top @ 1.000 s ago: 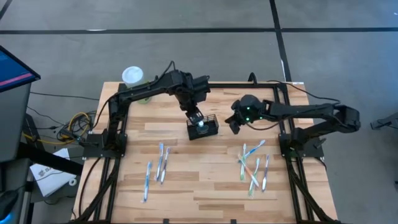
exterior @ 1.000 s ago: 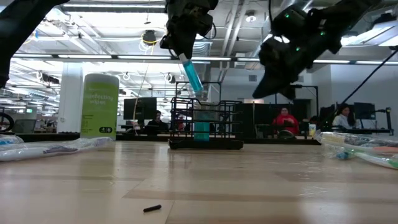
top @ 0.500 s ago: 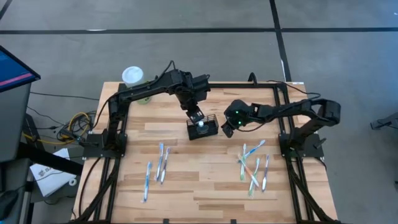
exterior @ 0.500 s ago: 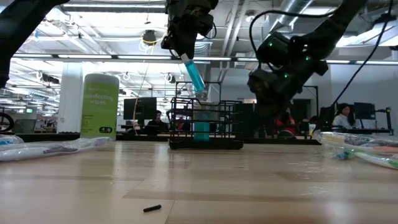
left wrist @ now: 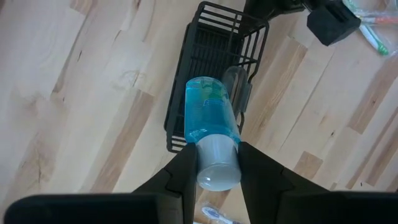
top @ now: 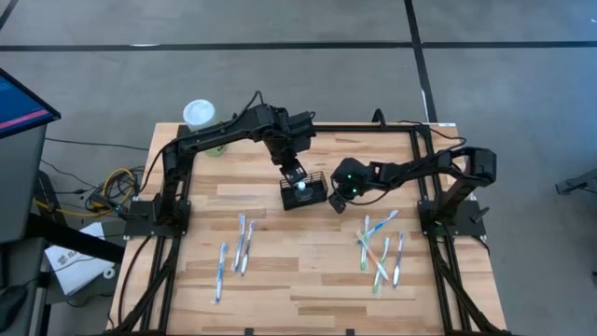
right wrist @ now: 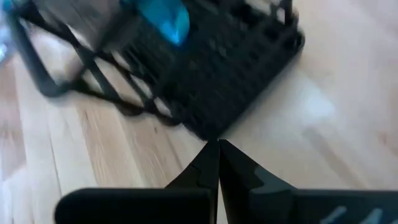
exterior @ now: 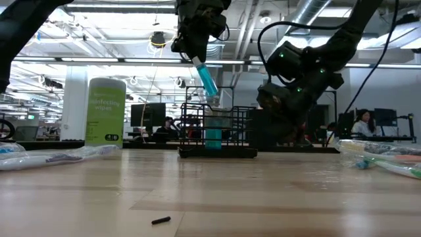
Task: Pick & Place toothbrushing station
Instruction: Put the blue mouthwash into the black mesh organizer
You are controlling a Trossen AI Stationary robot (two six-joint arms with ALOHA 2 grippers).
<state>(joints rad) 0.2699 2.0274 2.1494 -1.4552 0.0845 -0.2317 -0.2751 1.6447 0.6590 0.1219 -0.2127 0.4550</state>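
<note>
Presently the left gripper [left wrist: 214, 163], fingers closed on the white cap of a clear bottle of blue liquid [left wrist: 210, 124], holds it tilted above the small black wire-mesh caddy [top: 305, 192] standing near the middle of the wooden table [top: 308, 280], so the step in hand appears to be loading the bottle. Beside the caddy's right end the right gripper [right wrist: 217, 163] has its fingers pressed together, empty, perhaps to steady it; the next move calls for squaring the bottle over a compartment and lowering. Lettering on the green canister [exterior: 106, 110] reads "disinfecting wipes".
</note>
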